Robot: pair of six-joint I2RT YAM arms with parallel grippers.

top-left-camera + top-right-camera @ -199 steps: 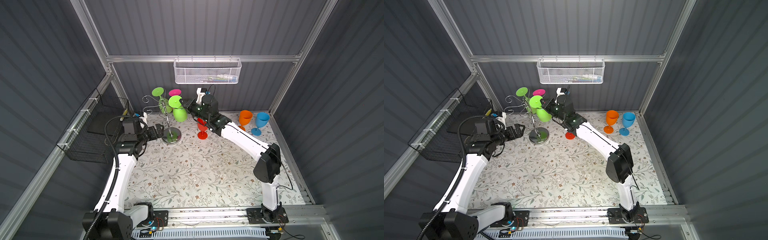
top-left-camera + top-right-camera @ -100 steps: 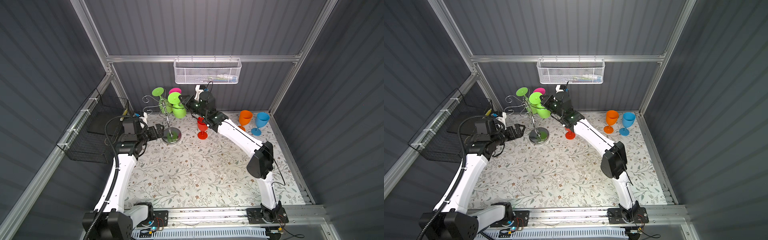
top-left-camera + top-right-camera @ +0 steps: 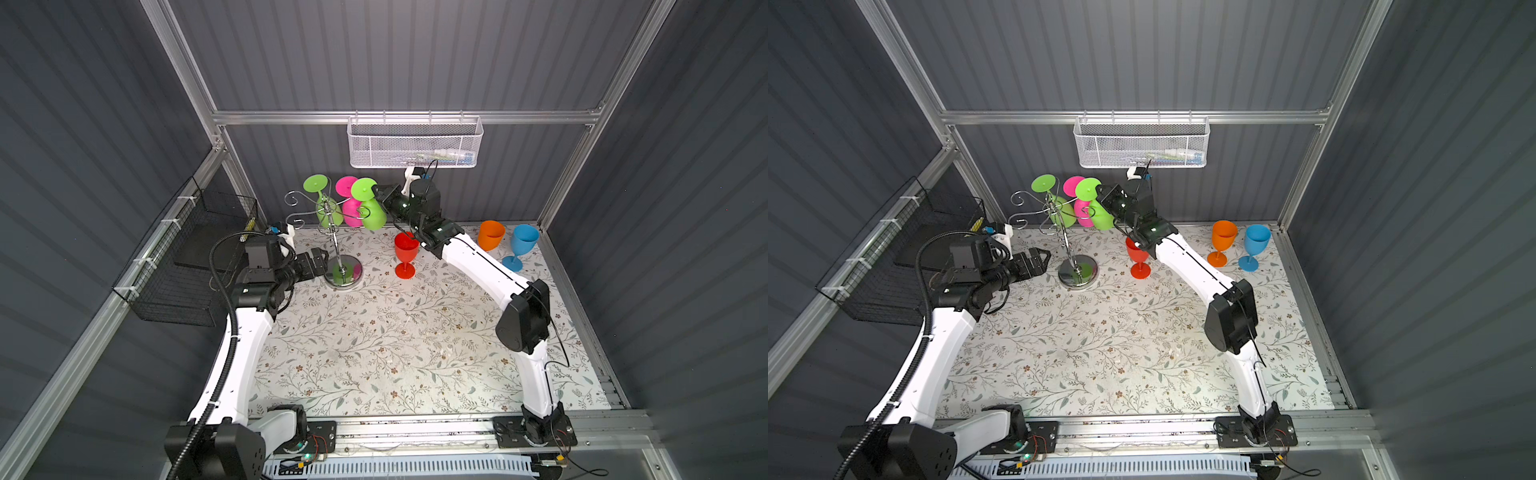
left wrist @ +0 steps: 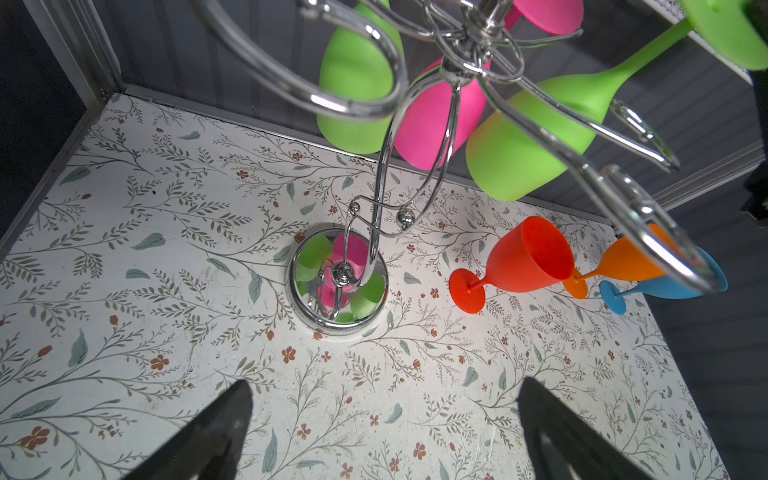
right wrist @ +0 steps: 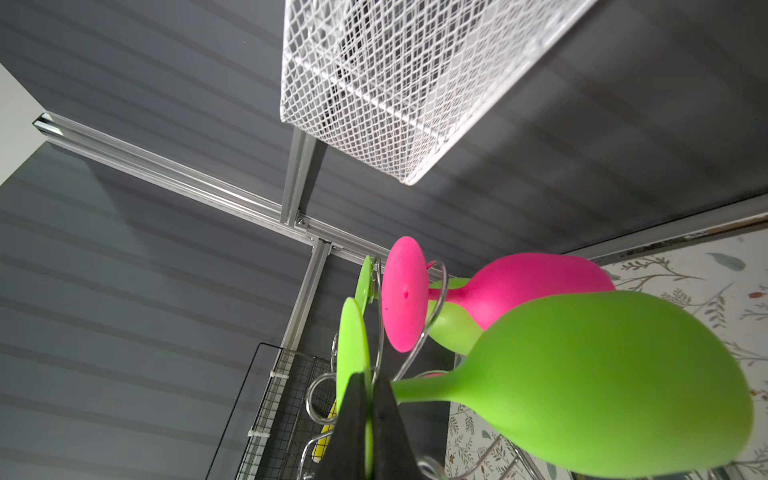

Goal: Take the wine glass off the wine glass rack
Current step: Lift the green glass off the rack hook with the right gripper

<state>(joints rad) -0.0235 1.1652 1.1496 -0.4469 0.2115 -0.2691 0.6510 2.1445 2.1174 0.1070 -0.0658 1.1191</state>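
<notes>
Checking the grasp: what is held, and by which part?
The right end effector grips the green wine glass by the edge of its foot; left end effector holds nothing.

Legible markings: none. You will find no readable text, label or number; items inside the white mesh basket [image 3: 415, 146] are too blurred.

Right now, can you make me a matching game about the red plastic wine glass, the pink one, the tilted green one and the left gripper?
1. red plastic wine glass
2. pink plastic wine glass
3. tilted green plastic wine glass
4. left gripper

A. open, near the shiny chrome wire rack
B. hanging upside down on that rack
C. upright on the flowery table
D. foot pinched by the right gripper

Pairs: 1-C, 2-B, 3-D, 4-A
</notes>
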